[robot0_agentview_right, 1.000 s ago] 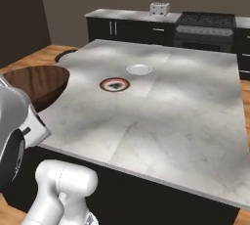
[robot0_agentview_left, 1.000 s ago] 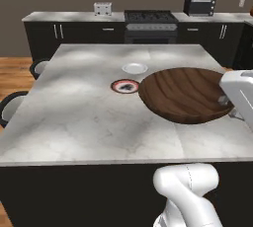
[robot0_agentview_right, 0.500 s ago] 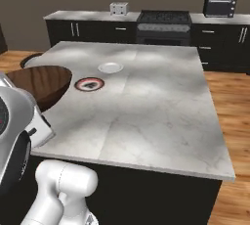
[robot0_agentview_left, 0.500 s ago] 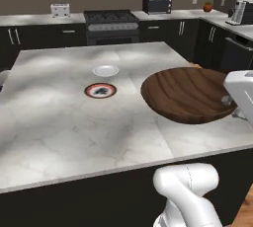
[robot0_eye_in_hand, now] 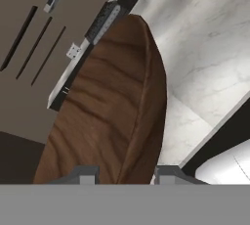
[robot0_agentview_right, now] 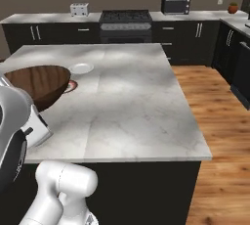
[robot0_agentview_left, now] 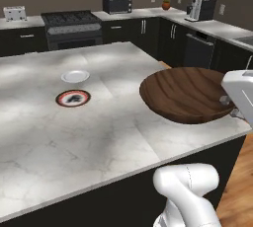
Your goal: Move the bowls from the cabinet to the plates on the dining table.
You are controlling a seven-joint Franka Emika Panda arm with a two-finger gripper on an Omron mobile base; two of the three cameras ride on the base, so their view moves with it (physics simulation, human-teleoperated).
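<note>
Marble, grey-veined and white, is the top of the large dining desk (robot0_agentview_left: 99, 137), and over the last second the whole picture has slid across it: the base has turned to the right, roughly on the spot, so the cameras moved and the things on the desk did not. On the left part of the top lie a thin pale round plate (robot0_agentview_left: 75, 76) and, just nearer the near edge, a second round plate with a red ring and dark centre (robot0_agentview_left: 72, 97), which may be the glossy red bowl on its plate; I cannot tell.

To the right, the wide, shallow dark-brown wooden bowl (robot0_agentview_left: 187, 94) hangs in the air over the right edge of the desk, carried along with the arm, mouth turned up and a little toward the cameras. Round as it is, it has no true long axis; its streaked grain runs away from the claw (robot0_eye_in_hand: 123, 174), which stays clenched on the near rim, one finger inside and one outside.

By my judgement the bowl is still in transit, and the pale plate waits well apart from it.
</note>
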